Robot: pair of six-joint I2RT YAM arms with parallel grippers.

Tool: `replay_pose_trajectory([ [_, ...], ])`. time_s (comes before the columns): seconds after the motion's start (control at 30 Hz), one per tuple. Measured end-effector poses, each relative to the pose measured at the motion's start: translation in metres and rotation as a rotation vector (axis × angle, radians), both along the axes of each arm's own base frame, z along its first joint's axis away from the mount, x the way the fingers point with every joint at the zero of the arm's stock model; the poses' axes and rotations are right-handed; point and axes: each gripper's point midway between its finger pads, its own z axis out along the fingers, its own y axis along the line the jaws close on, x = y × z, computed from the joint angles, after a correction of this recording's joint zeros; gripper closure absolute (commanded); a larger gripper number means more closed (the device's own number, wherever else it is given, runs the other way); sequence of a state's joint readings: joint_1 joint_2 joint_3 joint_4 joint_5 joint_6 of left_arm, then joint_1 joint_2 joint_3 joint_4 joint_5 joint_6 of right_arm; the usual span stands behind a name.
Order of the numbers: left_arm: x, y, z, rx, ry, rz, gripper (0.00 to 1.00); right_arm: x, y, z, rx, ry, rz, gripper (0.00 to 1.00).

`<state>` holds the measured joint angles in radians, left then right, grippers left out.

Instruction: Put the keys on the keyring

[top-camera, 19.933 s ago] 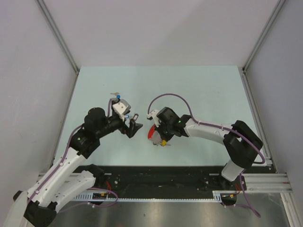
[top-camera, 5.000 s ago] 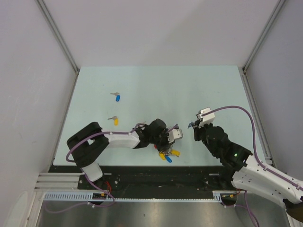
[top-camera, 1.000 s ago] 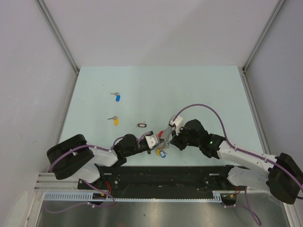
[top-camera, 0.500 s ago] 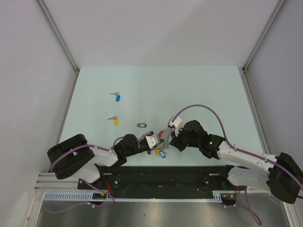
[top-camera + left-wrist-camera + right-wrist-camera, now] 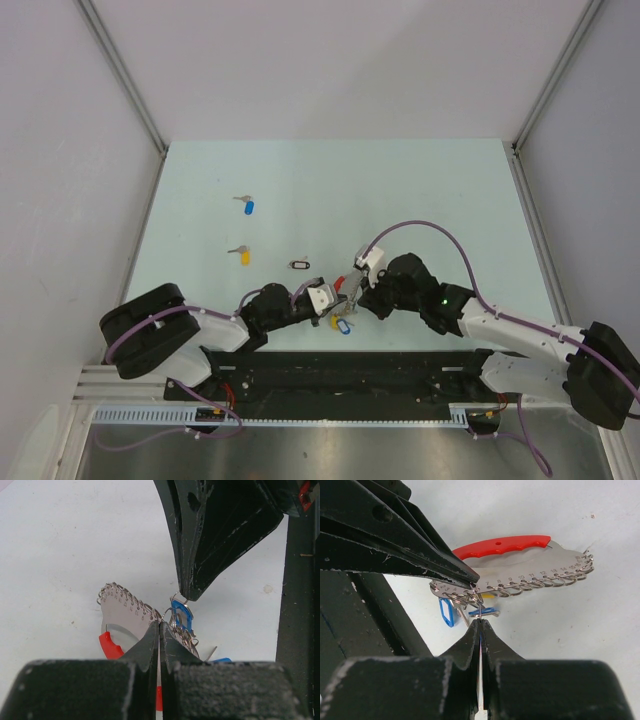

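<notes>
The keyring (image 5: 535, 572), a silver numbered plate with small wire loops and a red arc (image 5: 505, 546), hangs just above the table near its front edge. My left gripper (image 5: 160, 623) is shut on the plate's edge (image 5: 125, 612). Several keys hang bunched at that end, among them a blue tag (image 5: 446, 612) and a blue-headed key (image 5: 485, 611). My right gripper (image 5: 480, 620) is shut on a thin wire ring of one key, right under the plate. In the top view the two grippers (image 5: 335, 305) (image 5: 352, 298) meet tip to tip at the keyring (image 5: 341, 285).
Two loose keys lie on the table at the far left: a blue one (image 5: 249, 206) and a yellow one (image 5: 243, 255). A small black-rimmed oval tag (image 5: 299, 265) lies just behind the left gripper. The black front rail (image 5: 330, 365) runs close below both grippers.
Over the last second nothing has visibly moved. Five seconds ago the right gripper was off to the right, away from the keyring; it now meets the left gripper there.
</notes>
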<state>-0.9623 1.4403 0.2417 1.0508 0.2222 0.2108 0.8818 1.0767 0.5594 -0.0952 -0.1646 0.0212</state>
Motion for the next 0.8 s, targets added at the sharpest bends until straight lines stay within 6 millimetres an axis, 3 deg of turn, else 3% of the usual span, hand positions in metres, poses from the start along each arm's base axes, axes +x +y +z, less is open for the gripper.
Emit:
replay_pose_trajectory([
  [0.8,-0.0030,-0.0013,-0.0009,0.002,0.006,-0.018,1.00,0.0000,0.0013,-0.0037,-0.029,-0.021,0.019,1.00],
])
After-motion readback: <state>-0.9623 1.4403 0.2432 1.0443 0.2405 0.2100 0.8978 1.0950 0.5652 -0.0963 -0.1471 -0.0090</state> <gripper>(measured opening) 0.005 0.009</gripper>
